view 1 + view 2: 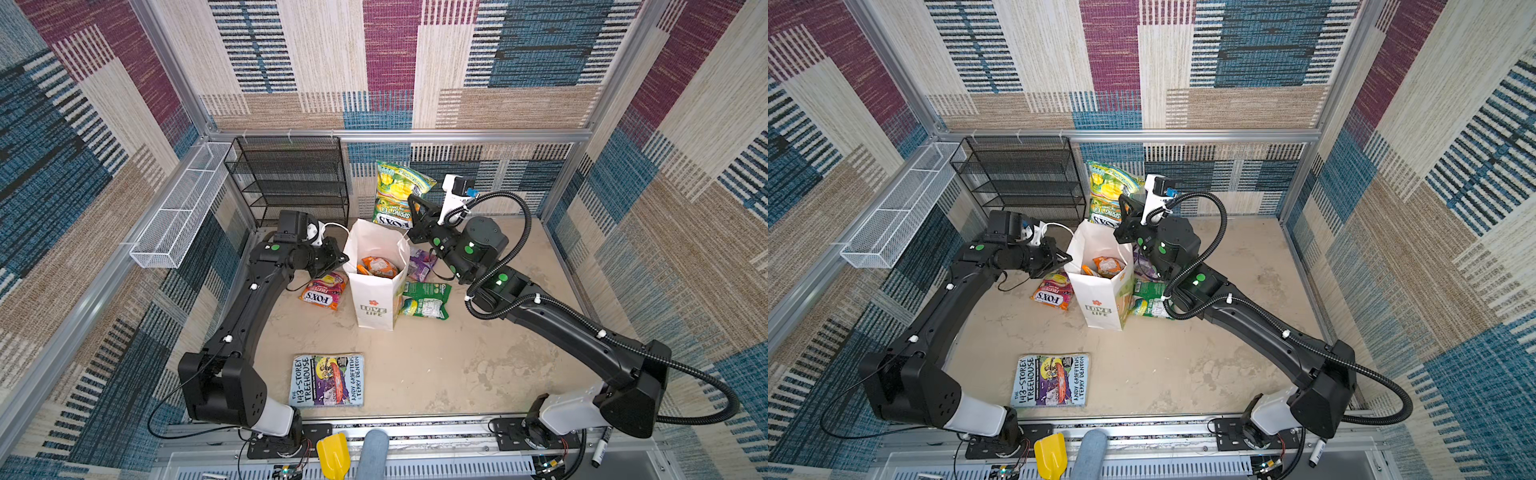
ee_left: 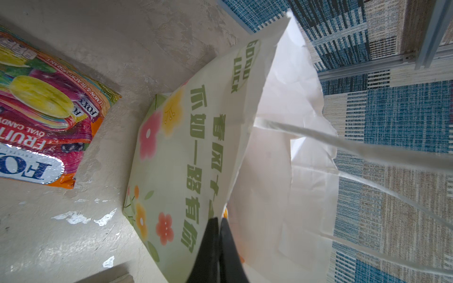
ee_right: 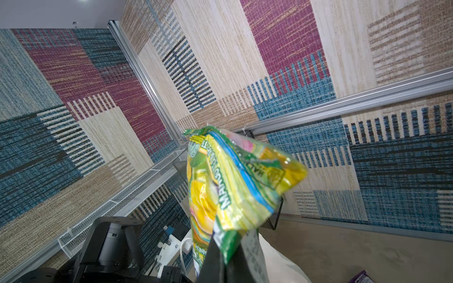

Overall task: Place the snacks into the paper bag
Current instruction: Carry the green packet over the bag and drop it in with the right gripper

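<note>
Left gripper (image 2: 219, 230) pinches bag (image 2: 196, 147) rim, steadying the mouth; right gripper (image 3: 221, 247) clamps packet (image 3: 232, 183) above it, likely for dropping.

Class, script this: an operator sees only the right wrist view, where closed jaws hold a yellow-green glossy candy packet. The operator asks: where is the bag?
Observer: The tall white paper bag stands open; the yellow-green glossy candy packet is held beyond its far rim, not inside.
Operator: Is it steadied?
Observer: Yes, the left gripper is shut on its side wall.
Operator: Anything inside?
Observer: An orange glossy packet.
</note>
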